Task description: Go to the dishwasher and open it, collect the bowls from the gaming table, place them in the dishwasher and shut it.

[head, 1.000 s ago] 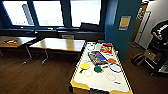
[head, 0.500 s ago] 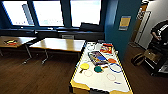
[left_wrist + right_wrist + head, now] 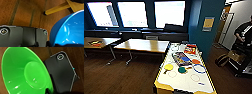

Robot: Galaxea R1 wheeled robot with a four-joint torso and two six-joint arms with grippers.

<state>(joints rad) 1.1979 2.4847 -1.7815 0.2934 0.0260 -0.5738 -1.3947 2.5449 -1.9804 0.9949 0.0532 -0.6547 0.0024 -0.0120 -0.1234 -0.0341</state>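
Left gripper: closed on the rim of a blue bowl, judging by the dark tip at the rim and by the bowl hanging free over the wooden floor; hollow side turned toward the wrist camera, so pinched by the edge rather than cupped from below. Just past it, a yellow leg, probably of the gaming table, which puts this arm low and close beside that table. Right gripper: likewise clamped on the rim of a green bowl, tilted with the inside showing, above the same floor. One bowl to each arm, then, seemingly to carry two in a single trip. Further out, in the head view: the gaming table with its yellow and black edge, near end just ahead. Near its middle, a round yellow piece and a dark green one, bowl or paddle not clear; toward the right edge, an orange round piece and a blue-rimmed racket; at the far end, a red game box. Beyond the right edge, a person standing.
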